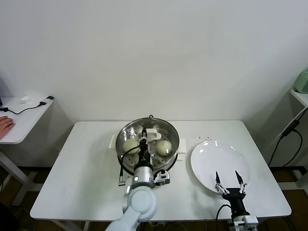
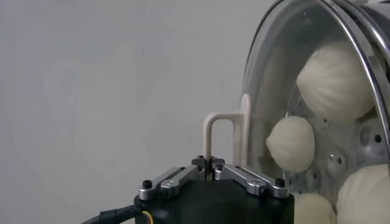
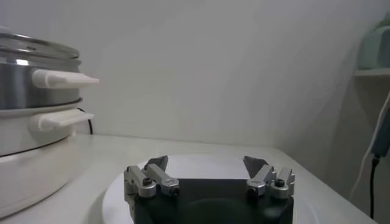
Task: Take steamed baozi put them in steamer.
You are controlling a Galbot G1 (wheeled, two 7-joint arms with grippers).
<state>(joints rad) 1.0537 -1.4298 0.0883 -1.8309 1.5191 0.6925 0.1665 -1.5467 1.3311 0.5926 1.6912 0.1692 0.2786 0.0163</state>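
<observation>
On white table (image 1: 86, 163), steamer (image 1: 126, 163) already holding baozi (image 1: 164, 147) under glass lid (image 2: 268, 109), left gripper (image 2: 210, 165) pinched on lid handle (image 2: 222, 137): seat level, release gently; right gripper (image 1: 230, 182) wide above empty plate (image 1: 211, 159).

**Layout: steamer centre, plate to its right**

Steamer (image 1: 148, 144) sits mid-surface (image 1: 82, 168) w/ lid (image 2: 317, 109) on it, baozi (image 2: 291, 143) inside. Left end effector (image 1: 143, 140) on lid handle (image 2: 224, 137), above steamer. Plate (image 1: 220, 164) right of steamer; right end effector (image 1: 230, 184) over plate's near edge.

shiny steel steamer (image 1: 148, 144) (clear glass lid (image 2: 286, 103)), smooth matt baozi (image 2: 291, 143), glossy white plate (image 1: 220, 166)
</observation>
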